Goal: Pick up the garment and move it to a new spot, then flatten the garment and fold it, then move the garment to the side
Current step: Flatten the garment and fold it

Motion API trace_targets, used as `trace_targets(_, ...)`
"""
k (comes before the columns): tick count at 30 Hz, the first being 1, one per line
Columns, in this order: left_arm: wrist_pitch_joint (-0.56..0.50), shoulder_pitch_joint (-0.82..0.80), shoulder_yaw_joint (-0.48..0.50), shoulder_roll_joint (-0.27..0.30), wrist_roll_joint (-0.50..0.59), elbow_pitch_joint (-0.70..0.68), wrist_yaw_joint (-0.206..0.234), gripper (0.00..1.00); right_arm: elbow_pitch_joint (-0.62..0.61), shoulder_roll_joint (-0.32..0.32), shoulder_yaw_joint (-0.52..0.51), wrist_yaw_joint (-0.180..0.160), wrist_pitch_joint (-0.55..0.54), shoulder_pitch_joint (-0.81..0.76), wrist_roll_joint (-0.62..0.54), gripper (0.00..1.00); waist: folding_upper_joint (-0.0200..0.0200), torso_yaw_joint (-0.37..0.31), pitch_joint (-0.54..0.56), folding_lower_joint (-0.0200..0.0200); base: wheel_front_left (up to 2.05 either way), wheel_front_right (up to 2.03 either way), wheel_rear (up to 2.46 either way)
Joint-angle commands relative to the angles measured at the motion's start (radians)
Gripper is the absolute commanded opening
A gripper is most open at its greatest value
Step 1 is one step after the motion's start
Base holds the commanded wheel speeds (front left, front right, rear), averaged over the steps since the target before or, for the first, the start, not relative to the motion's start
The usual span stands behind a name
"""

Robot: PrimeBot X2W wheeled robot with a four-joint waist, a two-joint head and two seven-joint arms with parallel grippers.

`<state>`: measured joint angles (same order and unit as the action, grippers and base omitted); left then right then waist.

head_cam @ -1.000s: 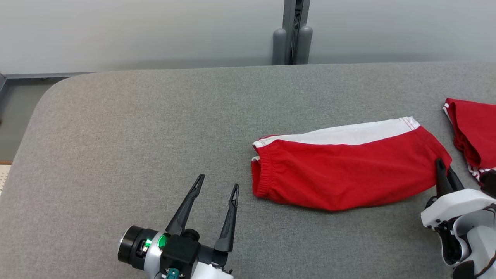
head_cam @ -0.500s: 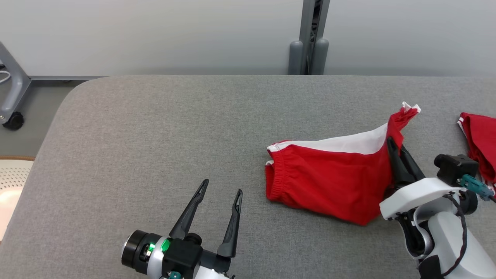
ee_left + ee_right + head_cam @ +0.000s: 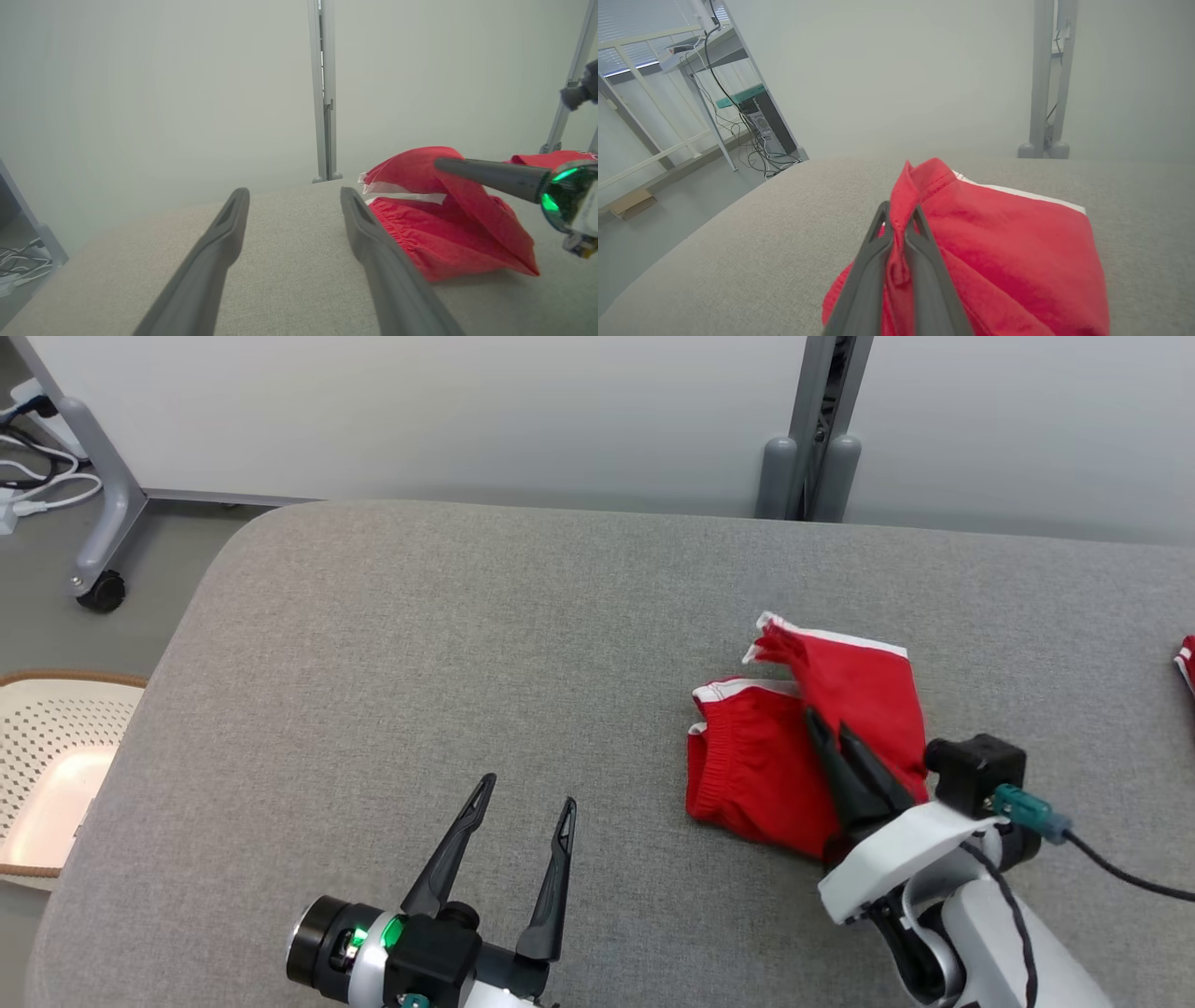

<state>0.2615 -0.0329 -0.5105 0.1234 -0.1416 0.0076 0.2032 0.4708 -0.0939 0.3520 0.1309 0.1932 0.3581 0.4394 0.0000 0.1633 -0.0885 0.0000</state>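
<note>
The garment is red with white edge bands. The table is plain grey weave. The left gripper and right gripper have 2 dark fingers each. The basket is cream, dotted with holes.

Left jaws wide, right jaws tight.

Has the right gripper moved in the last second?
Yes. The right gripper, shut on the garment, has swung left: it was well right of the grey post, now roughly in line with it.
</note>
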Motion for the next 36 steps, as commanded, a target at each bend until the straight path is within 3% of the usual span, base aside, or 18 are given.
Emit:
trace_targets(1,0.004,0.000,0.003,0.001,0.011,0.000,-0.004,1.00,-0.005,0.001,0.012,0.000,-0.007,-0.015,0.001,0.00,0.0000,0.005,-0.005,0.0000,0.00,0.00,0.00)
trace_targets(13,0.004,-0.006,0.012,-0.013,0.018,0.009,-0.015,1.00,-0.025,0.016,0.104,0.000,-0.028,-0.066,-0.016,0.00,0.0000,0.011,-0.020,0.0000,0.00,0.00,0.00)
trace_targets(15,0.004,-0.007,0.014,-0.015,0.018,0.013,-0.016,1.00,-0.029,0.021,0.111,0.000,-0.035,-0.076,-0.008,0.37,0.0000,0.008,-0.018,0.0000,0.00,0.00,0.00)
trace_targets(16,0.004,-0.005,0.015,-0.016,0.018,0.015,-0.017,1.00,-0.031,0.024,0.116,0.000,-0.036,-0.081,-0.006,0.64,0.0000,0.006,-0.015,0.0000,0.00,0.00,0.00)
trace_targets(17,0.004,-0.004,0.017,-0.016,0.017,0.017,-0.019,1.00,-0.035,0.027,0.122,0.000,-0.038,-0.085,0.000,1.00,0.0000,0.004,-0.012,0.0000,0.00,0.00,0.00)
trace_targets(24,0.004,0.020,0.028,-0.012,0.016,0.033,-0.018,1.00,-0.088,0.036,0.129,0.000,-0.020,-0.126,0.030,1.00,0.0000,-0.024,0.023,0.0000,0.00,0.00,0.00)
trace_targets(36,0.004,0.063,0.091,-0.028,-0.071,0.041,0.000,1.00,-0.082,-0.003,-0.017,0.000,0.060,-0.166,-0.102,1.00,0.0000,-0.127,0.087,0.0000,0.00,0.00,0.00)
